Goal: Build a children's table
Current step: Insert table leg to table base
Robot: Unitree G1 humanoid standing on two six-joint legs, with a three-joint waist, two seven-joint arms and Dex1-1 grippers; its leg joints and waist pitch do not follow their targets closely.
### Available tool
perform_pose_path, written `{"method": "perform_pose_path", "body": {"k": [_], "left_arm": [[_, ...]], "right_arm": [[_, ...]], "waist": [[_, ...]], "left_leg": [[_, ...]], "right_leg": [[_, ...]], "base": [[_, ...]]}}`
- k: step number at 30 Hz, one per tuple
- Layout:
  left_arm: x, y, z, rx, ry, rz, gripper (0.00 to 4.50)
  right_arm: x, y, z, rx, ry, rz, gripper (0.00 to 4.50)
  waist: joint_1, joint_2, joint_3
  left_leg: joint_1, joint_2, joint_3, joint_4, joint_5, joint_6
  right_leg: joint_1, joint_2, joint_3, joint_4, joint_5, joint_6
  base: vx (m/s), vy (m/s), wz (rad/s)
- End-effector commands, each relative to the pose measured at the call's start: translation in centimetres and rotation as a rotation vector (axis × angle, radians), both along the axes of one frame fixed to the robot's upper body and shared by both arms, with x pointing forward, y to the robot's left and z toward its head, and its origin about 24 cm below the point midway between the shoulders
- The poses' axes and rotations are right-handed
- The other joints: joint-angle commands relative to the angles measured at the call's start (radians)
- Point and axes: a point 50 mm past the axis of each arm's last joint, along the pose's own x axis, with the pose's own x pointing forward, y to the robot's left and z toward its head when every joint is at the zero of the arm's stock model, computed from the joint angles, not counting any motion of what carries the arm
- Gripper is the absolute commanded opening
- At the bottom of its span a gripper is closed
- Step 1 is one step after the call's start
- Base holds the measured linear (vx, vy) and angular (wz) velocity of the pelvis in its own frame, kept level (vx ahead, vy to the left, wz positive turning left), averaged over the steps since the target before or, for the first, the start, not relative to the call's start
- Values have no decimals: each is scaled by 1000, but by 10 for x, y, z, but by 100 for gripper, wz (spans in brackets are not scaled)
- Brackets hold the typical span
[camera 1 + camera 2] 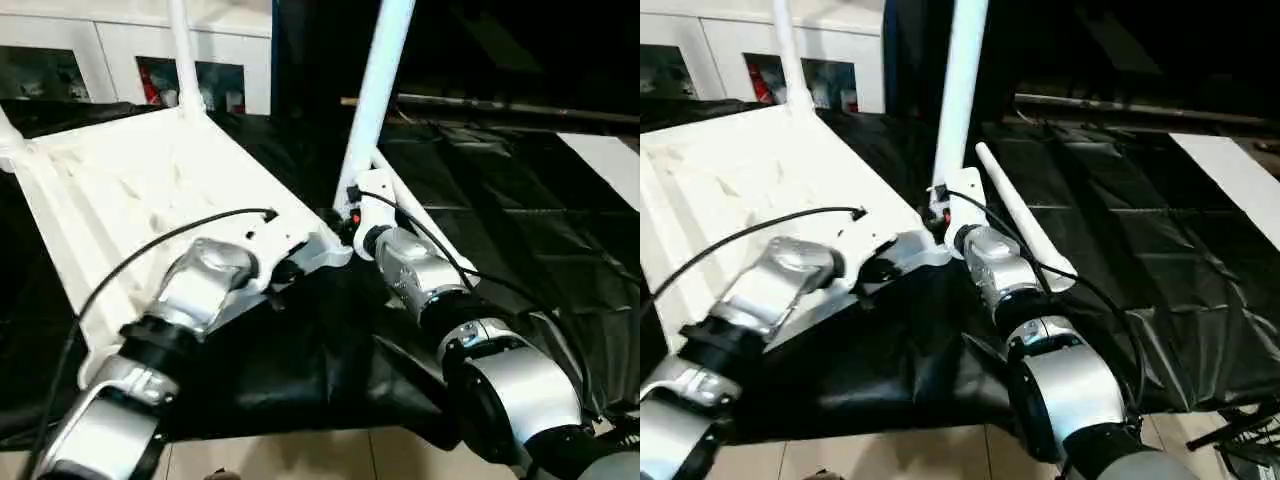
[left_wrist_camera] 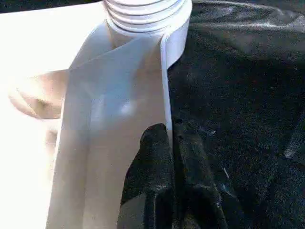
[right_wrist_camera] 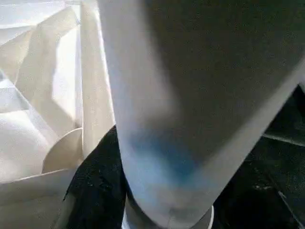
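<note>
The white tabletop lies upside down on a black sheet, with its ribbed underside facing up. It takes up the left part of the sheet. Behind it, at the back left, stands a white cabinet with glass doors.

A white leg stands up from the far corner of the tabletop. At the far left edge a bit of another white leg pokes up.

The left claw is pinched shut on the thin side wall of the tabletop — one black finger on each side of the wall. It holds the near right side of the tabletop, close to a round corner socket with rings on it. A black cable loops over the silver left arm and across the tabletop.

Just to the right, a tall white leg rises at a slant from that near right corner. The right claw sits at the foot of this leg. In the right wrist view the leg is very close and blocks the claw's fingers, so I cannot tell if they are wide or tight on it.

One more white leg lies flat on the black sheet — right beside the right arm, partly hidden under it. At the far right edge a white patch shows past the sheet.
</note>
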Motion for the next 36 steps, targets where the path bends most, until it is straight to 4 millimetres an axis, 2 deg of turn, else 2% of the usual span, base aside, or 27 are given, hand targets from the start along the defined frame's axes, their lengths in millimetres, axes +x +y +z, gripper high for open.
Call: {"method": "perform_pose_path", "body": {"k": [1,7,9,11,15,17,18,21,22,26,28,29,30,31,32,33,34,35,36], "left_arm": [[-6,-39,9,-82,-4,-153,0],[-6,-33,9,-74,-2,-150,0],[-6,-33,9,-73,-2,-149,0],[-5,-30,9,-70,-2,-148,0],[-4,-25,10,-66,-8,-139,0],[-3,-22,10,-65,-11,-132,0],[-3,-21,11,-64,-14,-127,0],[-2,-19,12,-63,-19,-122,0],[-2,-18,12,-63,-21,-121,0],[-1,-13,13,-63,-28,-120,0],[0,-7,13,-66,-39,-109,0],[0,-6,13,-66,-41,-107,0],[0,-3,12,-68,-50,-99,0],[0,0,11,-66,-51,-91,0],[0,6,10,-69,-54,-72,0],[0,7,10,-70,-55,-67,0],[0,11,9,-76,-61,-49,0],[-1,14,8,-77,-67,-38,0],[-1,14,8,-77,-67,-38,0]], "right_arm": [[-31,-2,-60,-82,291,-6,190],[-30,1,-57,-62,288,-4,190],[-29,1,-56,-51,287,-1,260],[-28,1,-53,-28,282,7,260],[-23,-1,-46,-1,255,11,308],[-20,-2,-42,4,238,16,314],[-19,-3,-40,5,228,21,335],[-15,-6,-33,7,192,44,356],[-14,-7,-30,10,173,59,365],[-10,-14,-17,8,90,146,398],[-13,-23,-7,12,33,240,402],[-14,-24,-5,13,28,250,421],[-18,-29,-1,16,13,280,421],[-24,-35,2,23,6,305,440],[-34,-43,8,35,-4,339,440],[-36,-45,10,38,-6,347,446],[-46,-51,14,45,-15,371,446],[-53,-57,16,45,-23,379,446],[-53,-57,16,45,-23,379,446]], "waist": [[-3,25,-34],[-4,25,-33],[-4,25,-32],[-5,26,-33],[-2,28,-37],[0,29,-40],[0,25,-42],[5,28,-47],[7,26,-48],[13,26,-49],[18,25,-53],[20,26,-57],[21,25,-56],[29,26,-59],[26,24,-61],[35,24,-59],[32,21,-58],[33,25,-58],[33,22,-59]], "left_leg": [[18,40,-14,-76,-322,-46],[18,40,-15,-77,-343,-52],[17,40,-16,-78,-347,-51],[17,40,-16,-78,-347,-51],[17,42,-14,-77,-315,-51],[15,41,-13,-75,-301,-48],[13,40,-12,-73,-279,-44],[12,40,-9,-68,-220,-32],[8,39,-8,-65,-187,-26],[9,37,-5,-59,-141,-2],[8,34,-5,-51,-88,25],[8,34,-5,-48,-52,39],[7,32,-6,-47,-34,47],[13,34,-6,-42,-10,62],[10,33,-6,-41,-4,67],[10,33,-7,-41,4,72],[5,33,-10,-42,-4,76],[5,32,-10,-43,-11,73],[8,35,-9,-42,-37,69]], "right_leg": [[7,-79,66,-107,-213,-140],[5,-79,66,-109,-231,-135],[5,-79,66,-110,-239,-133],[5,-78,67,-110,-241,-133],[8,-78,66,-104,-175,-147],[12,-79,66,-102,-153,-153],[15,-78,66,-99,-127,-158],[21,-78,64,-92,-60,-172],[24,-76,64,-86,-8,-176],[29,-74,61,-81,64,-183],[35,-70,60,-73,152,-182],[36,-70,58,-68,208,-189],[40,-65,58,-68,238,-185],[38,-62,56,-65,297,-179],[39,-63,56,-60,316,-185],[44,-61,54,-65,326,-175],[46,-65,53,-62,331,-172],[46,-64,52,-64,319,-171],[43,-68,54,-66,299,-170]], "base": [[0,0,0],[0,0,0],[0,0,0],[0,0,0],[0,0,0],[0,0,0],[0,0,0],[0,0,0],[0,0,0],[0,0,0],[0,0,0],[0,0,0],[0,0,0],[0,0,0],[0,0,0],[0,0,0],[0,0,0],[0,0,0],[0,0,0]]}}
